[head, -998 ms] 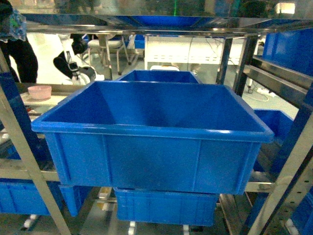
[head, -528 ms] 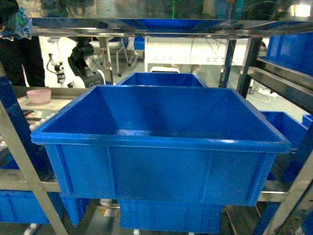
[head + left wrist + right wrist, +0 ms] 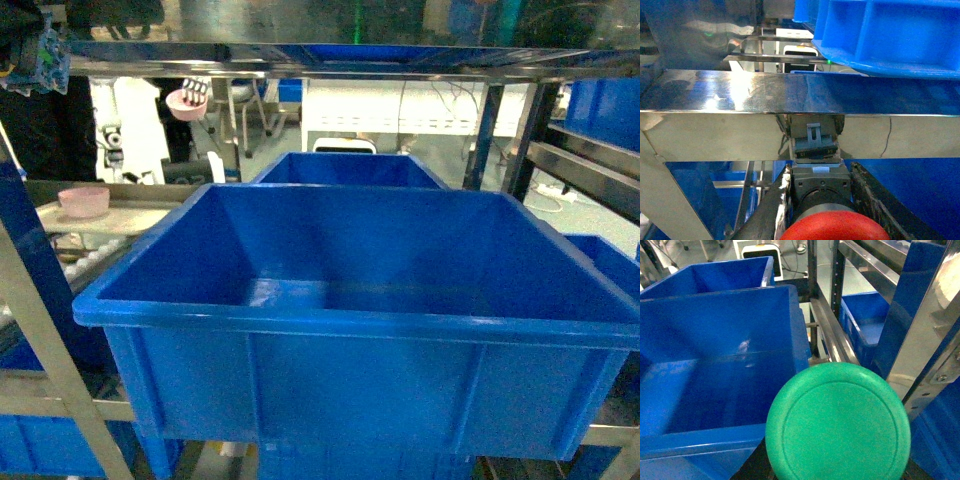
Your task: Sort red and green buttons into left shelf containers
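Observation:
In the left wrist view my left gripper [image 3: 820, 172] is shut on the red button [image 3: 832, 227]. The red cap faces the camera, and the black block body [image 3: 820, 186] sits between the dark fingers [image 3: 875, 200]. It hangs just below a steel shelf beam [image 3: 740, 117]. In the right wrist view the green button [image 3: 838, 422] fills the lower frame. My right gripper [image 3: 838, 455] is shut on it, its jaws mostly hidden behind the cap. The gripper hovers by the near right corner of a large empty blue container [image 3: 700, 440]. That container [image 3: 300, 322] fills the head view, where neither gripper shows.
A second blue bin [image 3: 345, 165] stands behind the first. Steel shelf uprights [image 3: 920, 340] and rails [image 3: 832, 335] stand on the right, with another blue bin [image 3: 865, 320] beyond. A shelf [image 3: 300, 55] runs overhead. A pink bowl [image 3: 83, 200] sits on a far left table.
The head view has drawn closer to the big blue bin, which now looks larger and sits further right. In the background a pink object has appeared at the upper left.

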You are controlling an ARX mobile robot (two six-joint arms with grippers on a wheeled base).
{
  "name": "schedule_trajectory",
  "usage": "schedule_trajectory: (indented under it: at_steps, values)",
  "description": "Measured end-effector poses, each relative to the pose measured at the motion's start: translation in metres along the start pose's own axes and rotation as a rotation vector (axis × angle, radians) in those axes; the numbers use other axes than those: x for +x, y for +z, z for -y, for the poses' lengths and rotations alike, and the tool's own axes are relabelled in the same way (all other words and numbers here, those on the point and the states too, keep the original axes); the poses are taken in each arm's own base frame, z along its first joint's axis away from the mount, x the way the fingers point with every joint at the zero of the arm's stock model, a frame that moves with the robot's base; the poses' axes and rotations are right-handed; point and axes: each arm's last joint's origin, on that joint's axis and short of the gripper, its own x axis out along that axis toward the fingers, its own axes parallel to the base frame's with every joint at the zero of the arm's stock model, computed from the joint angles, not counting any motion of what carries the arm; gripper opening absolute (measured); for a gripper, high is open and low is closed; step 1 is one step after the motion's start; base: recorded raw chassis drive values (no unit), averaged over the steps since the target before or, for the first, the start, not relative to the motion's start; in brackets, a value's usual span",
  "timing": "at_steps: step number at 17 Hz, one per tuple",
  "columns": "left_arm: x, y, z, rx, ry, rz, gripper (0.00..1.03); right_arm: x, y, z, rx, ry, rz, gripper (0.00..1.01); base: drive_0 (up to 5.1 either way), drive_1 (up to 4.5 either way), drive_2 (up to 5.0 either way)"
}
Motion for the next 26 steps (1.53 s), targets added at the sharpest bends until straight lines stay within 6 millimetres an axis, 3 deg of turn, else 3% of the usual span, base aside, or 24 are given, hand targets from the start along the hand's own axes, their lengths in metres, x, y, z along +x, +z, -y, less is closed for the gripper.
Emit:
schedule_trajectory:
  at_steps: [14,16,18,26]
  values:
    - [0.0,0.0,0.0,0.0,0.0,0.0,0.3,-0.004,-0.006,-0.019,-0.001,0.125,0.026,0.26,0.0,0.0,0.0]
    - [0.0,0.0,0.0,0.0,0.0,0.001,0.3,0.001,-0.014,-0.026,-0.006,0.163,-0.006,0.26,0.0,0.0,0.0]
    - [0.0,0.0,0.0,0.0,0.0,0.001,0.3,0.007,-0.022,-0.033,-0.006,0.195,-0.033,0.26,0.0,0.0,0.0]
    - [0.0,0.0,0.0,0.0,0.0,0.002,0.3,0.07,-0.03,-0.066,0.008,0.251,-0.165,0.26,0.0,0.0,0.0]
